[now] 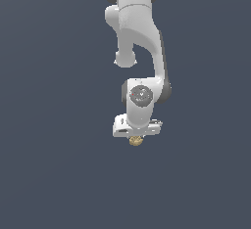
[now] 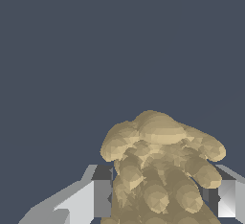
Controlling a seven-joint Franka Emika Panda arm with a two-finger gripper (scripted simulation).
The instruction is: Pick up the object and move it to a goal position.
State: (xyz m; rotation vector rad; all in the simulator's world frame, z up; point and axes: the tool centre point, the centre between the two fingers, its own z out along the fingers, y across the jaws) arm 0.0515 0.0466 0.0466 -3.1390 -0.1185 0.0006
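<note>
Knobbly figure held between the pincer's fingers

The small, lumpy tan-yellow figure (image 2: pixel 160 170) is seen between the two pale fingers (image 2: pixel 98 196) of the white arm's pincer (image 1: pixel 136 137), which appears closed on it from both sides. The grasp is judged done; whether lifting has begun cannot be told. Carrying to the goal remains; no goal marker or container is shown.

Nothing here can be read: no words, labels, brands or numbers show on the arm or the plain dark background in either view.
</note>
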